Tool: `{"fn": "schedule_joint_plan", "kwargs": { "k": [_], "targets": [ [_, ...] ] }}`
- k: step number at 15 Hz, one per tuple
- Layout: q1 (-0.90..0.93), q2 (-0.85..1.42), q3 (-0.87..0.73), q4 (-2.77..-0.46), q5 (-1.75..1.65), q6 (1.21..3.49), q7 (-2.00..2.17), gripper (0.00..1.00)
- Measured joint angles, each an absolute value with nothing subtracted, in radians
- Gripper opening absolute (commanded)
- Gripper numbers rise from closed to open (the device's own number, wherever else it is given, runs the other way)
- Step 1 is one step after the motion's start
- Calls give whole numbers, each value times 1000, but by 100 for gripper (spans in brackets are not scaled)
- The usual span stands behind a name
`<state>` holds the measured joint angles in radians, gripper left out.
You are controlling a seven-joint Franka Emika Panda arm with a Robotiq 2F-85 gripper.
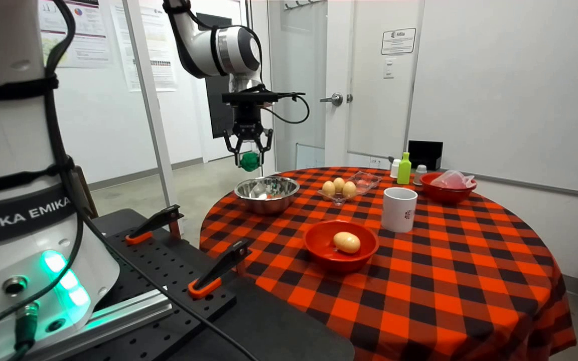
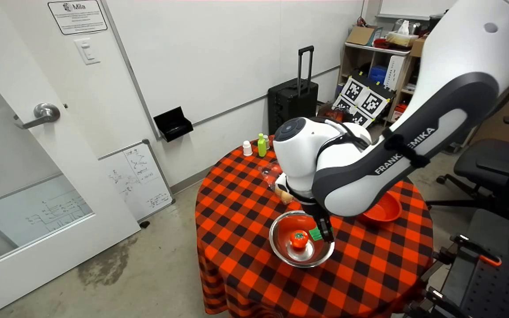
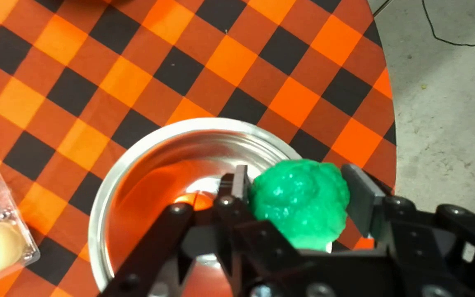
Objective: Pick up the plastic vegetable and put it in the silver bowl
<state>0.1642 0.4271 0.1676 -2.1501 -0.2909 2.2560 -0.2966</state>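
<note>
The plastic vegetable is a bright green, bumpy, roundish lump (image 1: 250, 161), also seen in the wrist view (image 3: 301, 202) and partly in an exterior view (image 2: 315, 234). My gripper (image 1: 249, 163) is shut on it, with a finger pad on each side, as the wrist view (image 3: 297, 185) shows. The vegetable is in the air above the silver bowl (image 1: 269, 204), near one side of its rim. The bowl's shiny rim shows in the wrist view (image 3: 109, 181) and in an exterior view (image 2: 276, 249). A red tomato (image 2: 299, 239) lies inside the bowl. Fingers hide part of the bowl.
A red bowl (image 1: 314, 250) holds an egg-like ball (image 1: 346, 242). A white mug (image 1: 399, 209), a clear carton with yellow-tan balls (image 1: 339, 186), a green bottle (image 1: 404, 169) and another red bowl (image 1: 447, 193) stand on the checked table (image 1: 449, 281). The bowl stands near the table's edge.
</note>
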Motion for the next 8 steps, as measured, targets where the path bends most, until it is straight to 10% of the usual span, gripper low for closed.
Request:
{"fn": "schedule_joint_plan", "kwargs": {
  "k": [8],
  "targets": [
    [225,656,154,-1952,-291,2287,-192,32]
  ]
}}
